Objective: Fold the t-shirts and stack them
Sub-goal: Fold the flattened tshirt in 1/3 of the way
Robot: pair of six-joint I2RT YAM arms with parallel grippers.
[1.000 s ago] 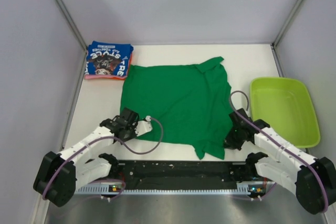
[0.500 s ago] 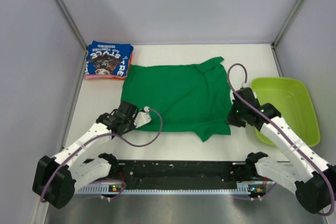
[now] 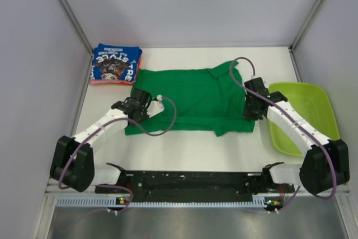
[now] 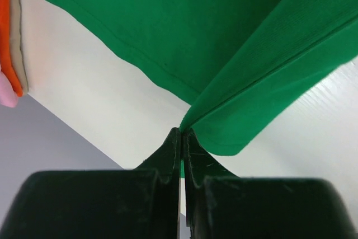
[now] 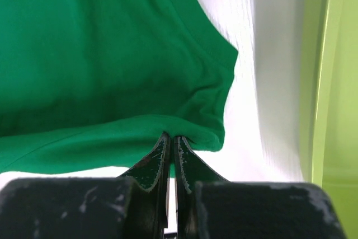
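Observation:
The bright green t-shirt (image 3: 193, 99) lies on the white table, its near part doubled over towards the back. My left gripper (image 3: 136, 110) is shut on the shirt's near-left edge (image 4: 235, 110), cloth pinched between the fingertips. My right gripper (image 3: 251, 111) is shut on the near-right edge (image 5: 140, 132) of the same shirt. The blue t-shirt with white lettering (image 3: 116, 62) lies folded at the back left on top of an orange-pink one (image 3: 114, 82); their orange and pink edges (image 4: 5, 43) show in the left wrist view.
The lime-green plastic tub (image 3: 305, 116) stands at the right, close to my right arm; its rim (image 5: 321, 82) shows in the right wrist view. Grey enclosure walls stand on the left, right and back.
Both grippers have carried the shirt's near edge away from the arm bases towards the back, folding the near part over the rest. The shirt now looks shorter front to back.

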